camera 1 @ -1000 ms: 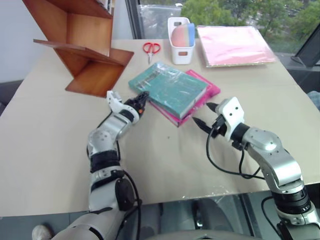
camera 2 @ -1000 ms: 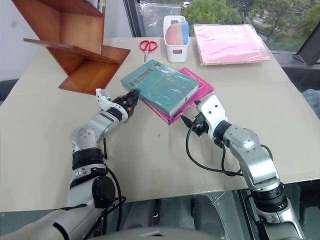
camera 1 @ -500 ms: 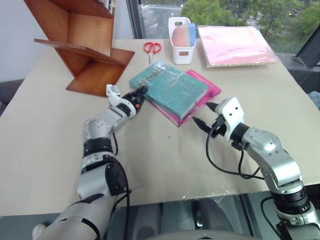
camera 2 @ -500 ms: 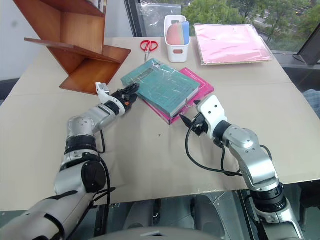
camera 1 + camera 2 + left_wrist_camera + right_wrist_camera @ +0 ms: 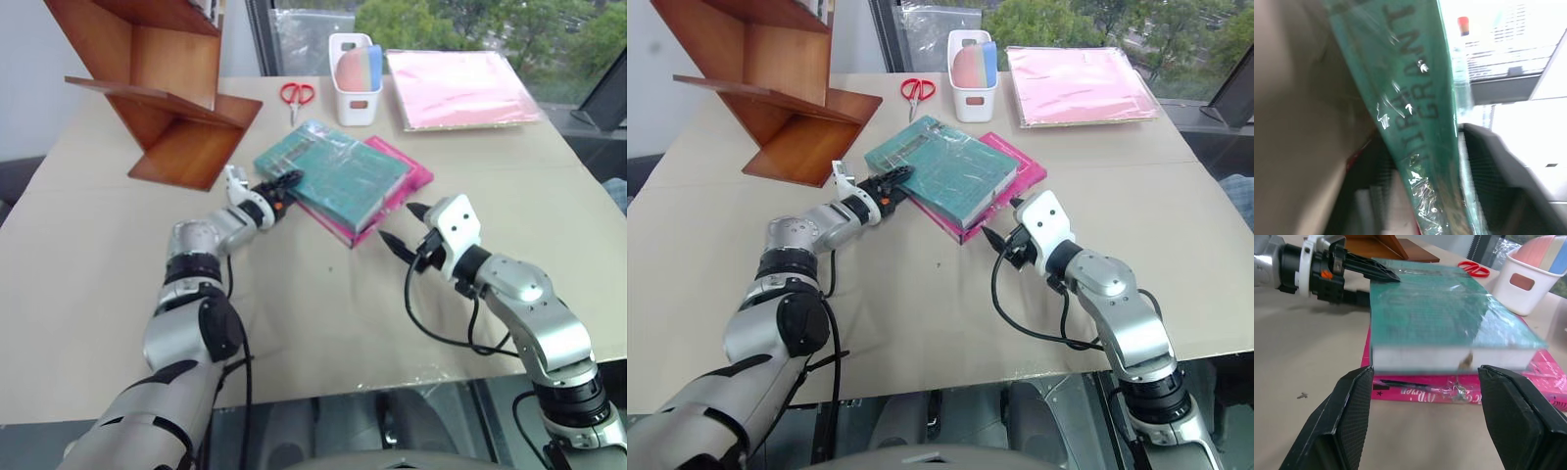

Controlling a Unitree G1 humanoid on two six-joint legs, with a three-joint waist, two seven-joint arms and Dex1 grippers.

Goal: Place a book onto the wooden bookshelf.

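Note:
The teal-green book (image 5: 338, 176) lies flat on a pink book (image 5: 416, 174) at the table's middle. My left gripper (image 5: 287, 186) is at the book's near left corner, still open around it. One finger (image 5: 1374, 269) lies on the cover and the other runs below along the spine. In the left wrist view the lettered spine (image 5: 1410, 98) sits between the two black fingers (image 5: 1493, 166). My right gripper (image 5: 398, 223) stands open just short of the book's pale page edge (image 5: 1420, 357), touching nothing. The wooden bookshelf (image 5: 162, 88) stands at the far left.
Red scissors (image 5: 297, 94) lie behind the books. Beside them is a white bin (image 5: 355, 64) holding pink and blue items. A wrapped pink stack (image 5: 460, 88) lies at the far right. A black cable (image 5: 431, 328) loops under my right wrist.
My left gripper has moved forward onto the book's corner and its fingers are still open around the spine edge. The right arm has stayed still.

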